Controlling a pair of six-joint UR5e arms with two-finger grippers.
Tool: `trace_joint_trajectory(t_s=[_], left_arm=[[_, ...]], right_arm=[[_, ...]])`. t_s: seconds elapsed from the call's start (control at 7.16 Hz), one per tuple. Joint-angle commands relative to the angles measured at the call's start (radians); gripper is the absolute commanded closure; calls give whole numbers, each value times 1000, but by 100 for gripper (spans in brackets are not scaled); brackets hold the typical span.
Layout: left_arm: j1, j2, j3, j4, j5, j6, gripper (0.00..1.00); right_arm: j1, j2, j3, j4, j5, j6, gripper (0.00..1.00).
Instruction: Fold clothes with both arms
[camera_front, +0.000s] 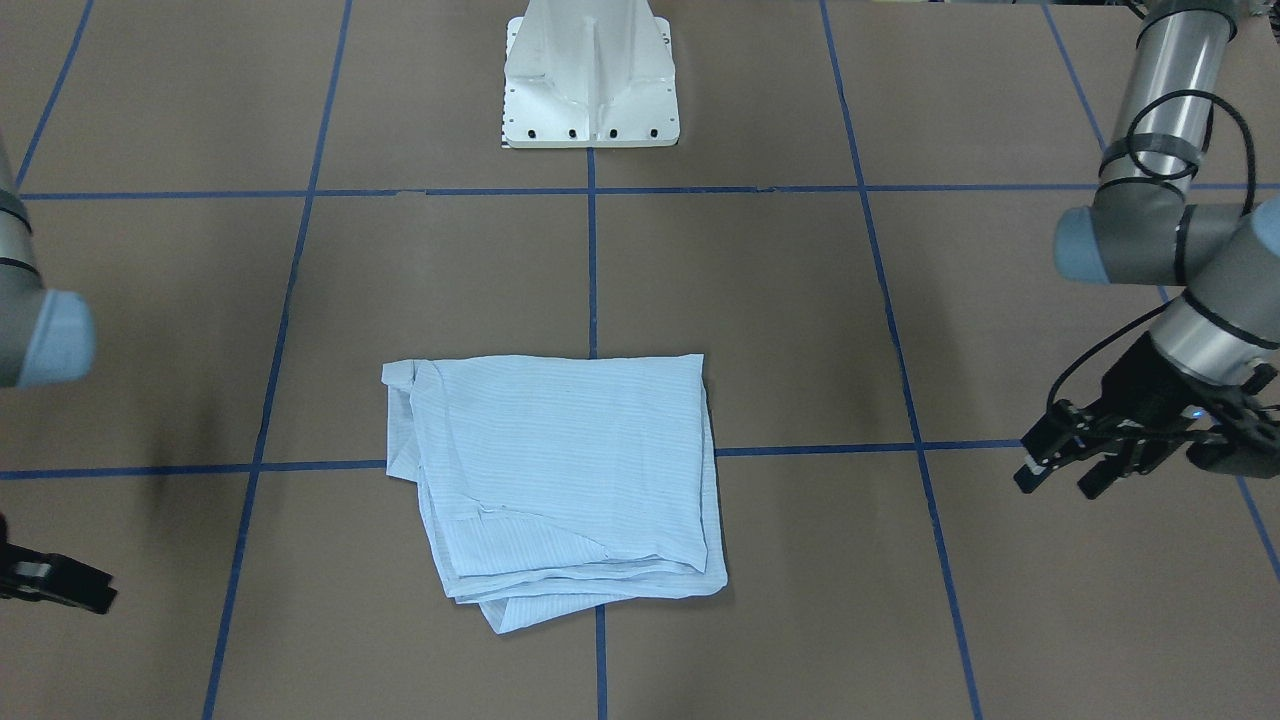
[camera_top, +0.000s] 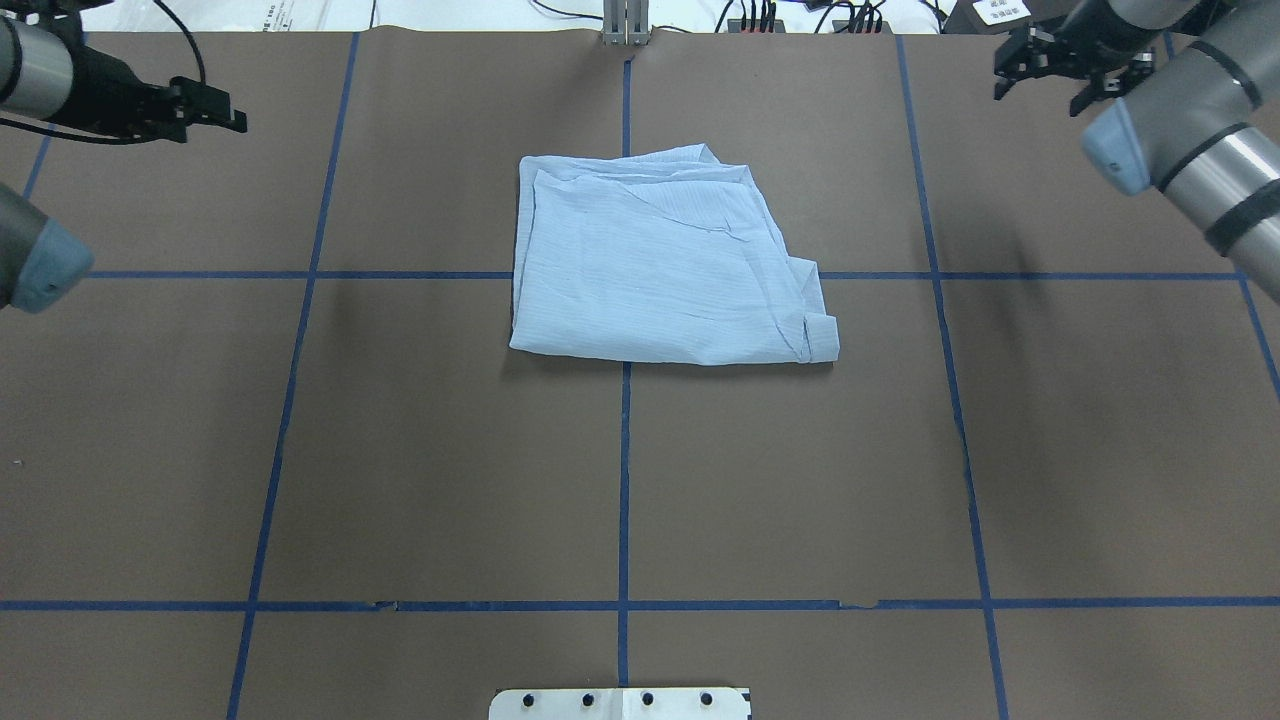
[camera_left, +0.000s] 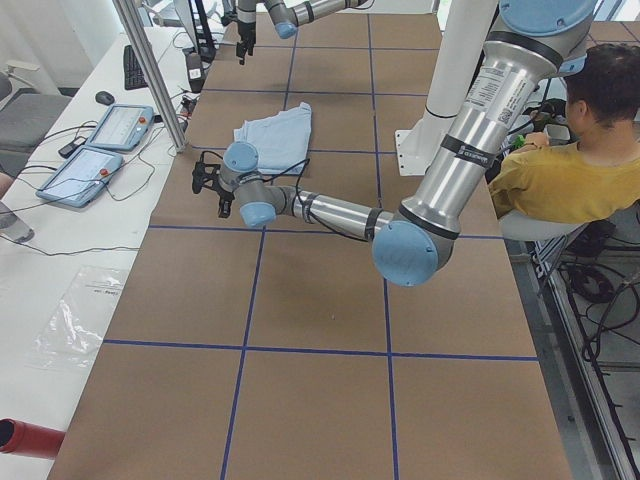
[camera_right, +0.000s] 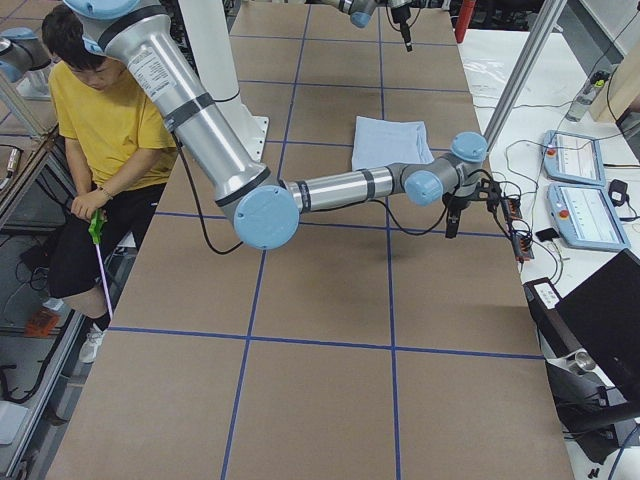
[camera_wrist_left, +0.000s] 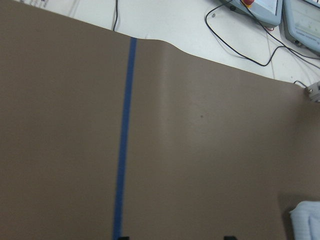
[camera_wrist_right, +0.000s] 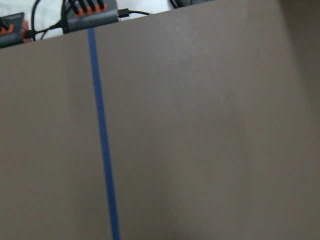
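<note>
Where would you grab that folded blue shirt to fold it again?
Probably the shirt by its two far-edge corners in the overhead view, coming in from either side: the layers fan out loose there, while the near edge is a smooth fold.

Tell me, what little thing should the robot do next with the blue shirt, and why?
Probably bring the right tool over to the shirt and tuck in the layer poking out along its far edge. The shirt lies folded into a rough square. The right tool and the left tool hang out at the sides, holding nothing. That uneven edge sits mostly on the right arm's half.
</note>
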Motion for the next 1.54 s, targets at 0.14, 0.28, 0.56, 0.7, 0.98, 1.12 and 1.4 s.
trace_joint_trajectory(t_s=[0.14,0.28,0.56,0.7,0.98,1.12,1.4], left_arm=[[-128,94,-28,78,-114,293,0],[-141,163,-86,79,-140,331,0],[-142,202,-128,81,-139,333,0],[-142,219,-175,119,-137,333,0],[-142,239,-261,200,-136,333,0],[-141,275,-323,234,-136,333,0],[-142,314,-361,262,-131,364,0]], right_arm=[[133,-155,70,-14,97,-255,0],[153,-190,73,-14,119,-316,0],[131,-218,105,-17,113,-322,0],[123,-215,110,-21,116,-322,0],[132,-210,117,-22,123,-322,0],[144,-224,149,-39,145,-322,0],[150,-228,151,-80,145,-341,0]])
